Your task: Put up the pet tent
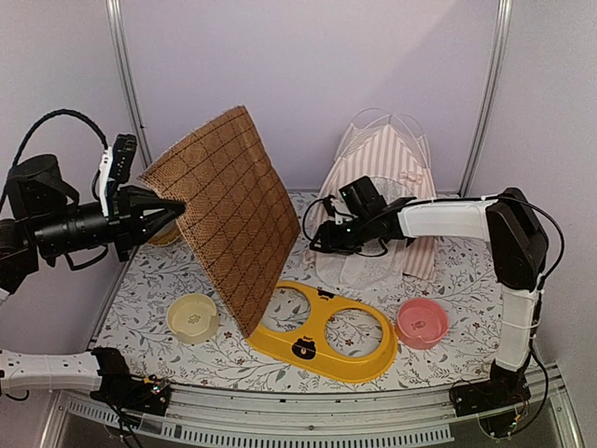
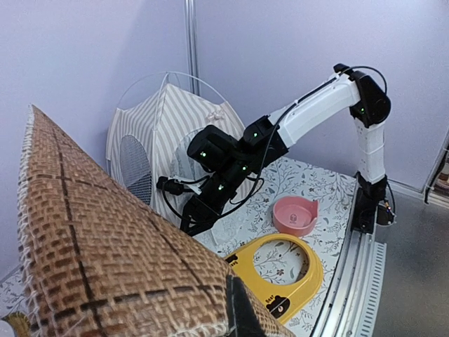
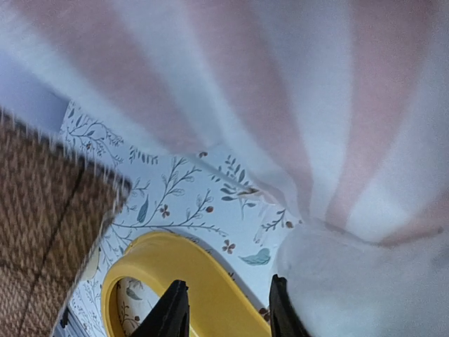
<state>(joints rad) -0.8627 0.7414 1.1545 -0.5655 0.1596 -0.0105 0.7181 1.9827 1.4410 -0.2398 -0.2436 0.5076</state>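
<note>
My left claw (image 1: 175,211) pinches the mat (image 1: 233,215); my right claw (image 3: 226,305), spread, sits beside the tent (image 3: 245,84); the feeder (image 1: 322,320) mark is unreadable.

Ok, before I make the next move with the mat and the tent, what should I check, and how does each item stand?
1. Left gripper holding the brown mat: ok, shut on its edge, with the mat hanging tilted above the table.
2. Right gripper holding the pet tent: not ok, jaws apart with nothing between them, striped fabric just beside.
3. Pet tent standing: ok, upright at the table's rear.
4. Way into the tent's front: not ok, the right arm lies across it.
5. Mat's lower corner clear of the yellow feeder stand: cannot tell, they look very close.
</note>
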